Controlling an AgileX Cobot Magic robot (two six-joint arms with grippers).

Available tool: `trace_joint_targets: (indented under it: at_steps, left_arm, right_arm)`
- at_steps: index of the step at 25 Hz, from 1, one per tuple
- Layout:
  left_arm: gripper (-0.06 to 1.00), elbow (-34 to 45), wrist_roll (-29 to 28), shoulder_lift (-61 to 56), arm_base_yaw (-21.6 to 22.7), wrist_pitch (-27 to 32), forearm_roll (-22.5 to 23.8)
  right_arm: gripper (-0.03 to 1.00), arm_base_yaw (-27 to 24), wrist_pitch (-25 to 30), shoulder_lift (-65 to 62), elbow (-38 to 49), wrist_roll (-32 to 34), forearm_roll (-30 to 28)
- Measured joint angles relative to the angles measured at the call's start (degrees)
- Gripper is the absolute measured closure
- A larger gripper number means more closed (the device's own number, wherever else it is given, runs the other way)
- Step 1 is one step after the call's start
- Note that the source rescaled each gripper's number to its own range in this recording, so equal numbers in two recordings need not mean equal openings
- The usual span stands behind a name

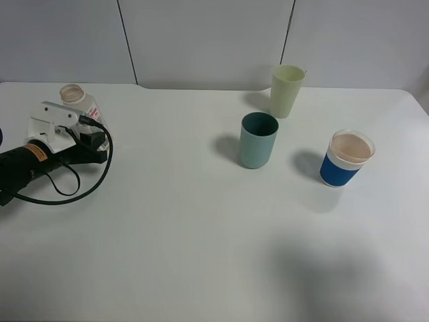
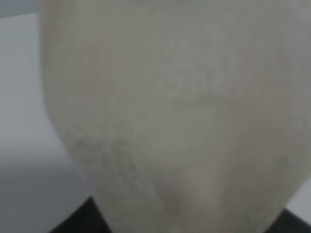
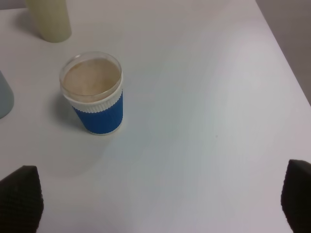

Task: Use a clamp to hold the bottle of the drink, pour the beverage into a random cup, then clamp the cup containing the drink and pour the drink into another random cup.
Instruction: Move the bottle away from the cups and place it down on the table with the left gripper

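The clear bottle stands at the table's far left, its wide neck open to the top. My left gripper, on a black arm with a white housing, is shut on the bottle's body. In the left wrist view the bottle fills the frame as a pale blur, and the beverage cannot be made out. The teal cup stands upright near the middle, dark inside. My right gripper is open, its black fingertips far apart above bare table, near the blue-banded cup.
A pale yellow-green tumbler stands behind the teal cup near the back wall. A white cup with a blue band, tan inside, sits to the right. A black cable loops beside the left arm. The table's right edge is close.
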Motion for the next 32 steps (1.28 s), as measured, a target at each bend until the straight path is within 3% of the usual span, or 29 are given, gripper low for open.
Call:
trace_joint_targets:
  at_steps: [6,24,32]
  left_arm:
    - [0.94,0.0,4.1,0.0,0.0,0.1,0.2]
    - [0.94,0.3,4.1,-0.1,0.0,0.0,0.1]
    - [0.6,3.8,4.1,-0.1,0.0,-1.4,-0.8]
  right_arm:
    - [0.03,0.0,0.0,0.0,0.0,0.0,0.0]
    - [0.03,0.0,0.0,0.0,0.0,0.0,0.0]
    - [0.03,0.0,0.0,0.0,0.0,0.0,0.0]
